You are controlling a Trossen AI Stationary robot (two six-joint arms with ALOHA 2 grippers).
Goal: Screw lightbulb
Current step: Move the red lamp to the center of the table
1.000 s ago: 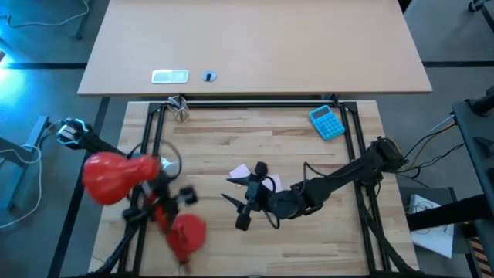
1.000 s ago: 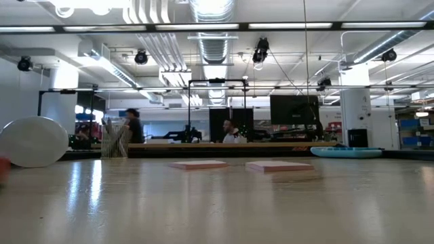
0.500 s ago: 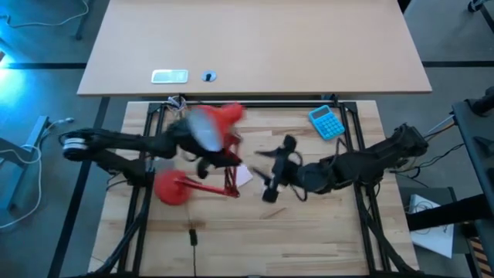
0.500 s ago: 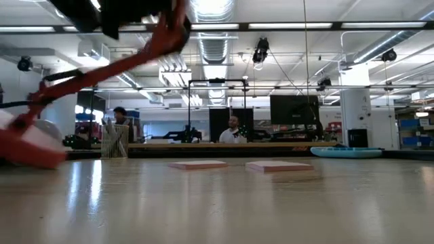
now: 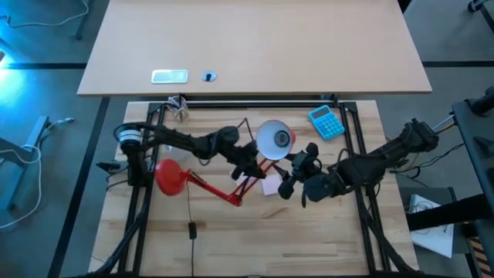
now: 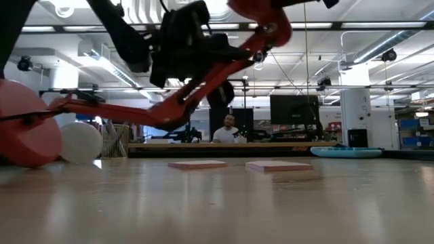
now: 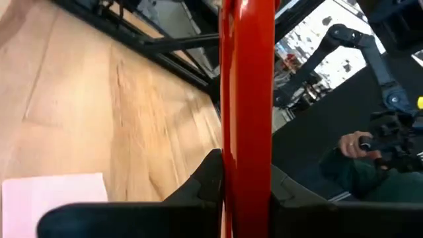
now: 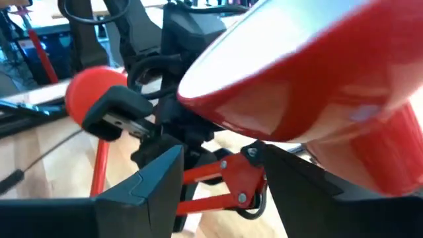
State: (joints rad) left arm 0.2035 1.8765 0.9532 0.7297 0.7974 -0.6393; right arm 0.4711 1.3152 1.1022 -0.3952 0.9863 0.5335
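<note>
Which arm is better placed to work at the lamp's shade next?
Right. The right gripper is open beside the shade; the left gripper is clamped on the lamp's red arm.

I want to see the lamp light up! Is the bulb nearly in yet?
Not yet. Done: the left gripper is clamped on the red lamp by its arm, with the shade tipped up. In hand: the right gripper is open and empty beside the shade. Left: fetching the lightbulb, which I cannot pick out for sure, and screwing it in.
</note>
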